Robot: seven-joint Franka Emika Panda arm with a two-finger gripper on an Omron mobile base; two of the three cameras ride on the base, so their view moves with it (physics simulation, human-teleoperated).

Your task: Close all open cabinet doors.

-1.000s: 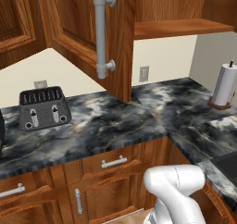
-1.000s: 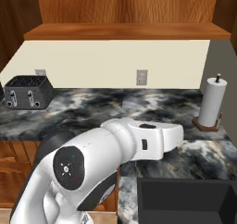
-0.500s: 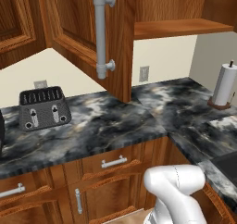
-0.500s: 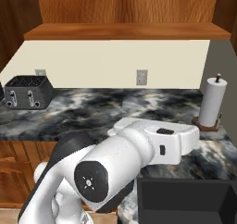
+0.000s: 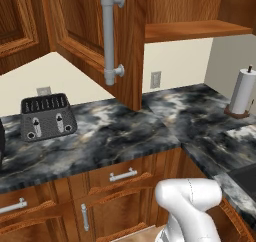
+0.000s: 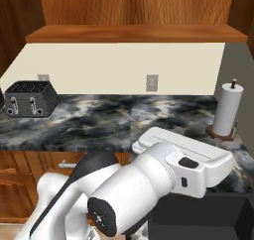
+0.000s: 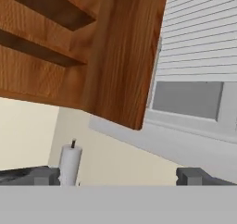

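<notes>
Reddish-brown raised-panel wooden cabinet door (image 5: 95, 36) hangs open above the dark marbled stone counter (image 5: 115, 131), swung out from the wall so its free edge points toward the camera in the left base view; its long axis runs vertically, as does the long grey cylindrical bar handle (image 5: 108, 33) fixed near that edge. Beside it, the open cabinet shows a bare wooden shelf (image 5: 195, 30) above the cream wall. A black two-slot toaster (image 5: 47, 117) sits on the counter to the left, well apart from the white paper-towel roll on its stand (image 5: 243, 92) at the far right. White robot arm (image 6: 163, 177) is folded low in front of the counter, its forearm lying roughly level across the right base view. End effector (image 7: 121, 176) looks upward past the cabinet's side panel (image 7: 125, 52) toward a window with white blinds (image 7: 199, 33); its two dark fingertips (image 7: 196, 176) stand wide apart, gripping nothing
</notes>
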